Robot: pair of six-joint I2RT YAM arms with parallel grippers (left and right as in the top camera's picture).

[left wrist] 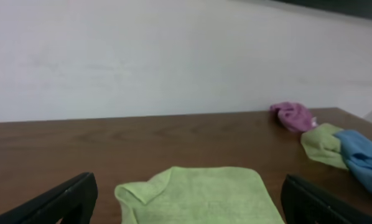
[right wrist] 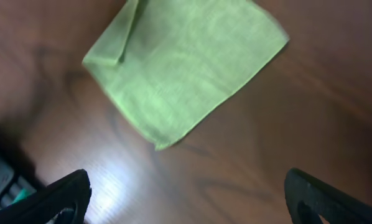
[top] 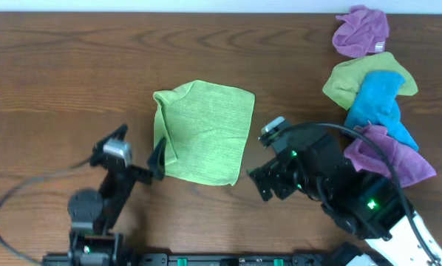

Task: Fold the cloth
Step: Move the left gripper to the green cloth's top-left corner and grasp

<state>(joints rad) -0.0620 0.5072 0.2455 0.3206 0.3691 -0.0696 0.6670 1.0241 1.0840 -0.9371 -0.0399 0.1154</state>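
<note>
Both wide open, empty: left gripper [top: 138,149], right gripper [top: 259,159]. My worry: cloth [top: 206,133] rolled left edge bunches under pinch.

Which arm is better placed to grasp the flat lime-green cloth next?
Probably left: the left tool, open, is at the edge of the lime-green square microfibre cloth; the right tool, also open, has bare table before it.

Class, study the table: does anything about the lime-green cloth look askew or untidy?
Yes. The cloth lies mostly flat but slightly crooked, and its left edge is flipped over onto itself in a rumpled flap. The other rags sit crumpled in a heap at the right.
</note>
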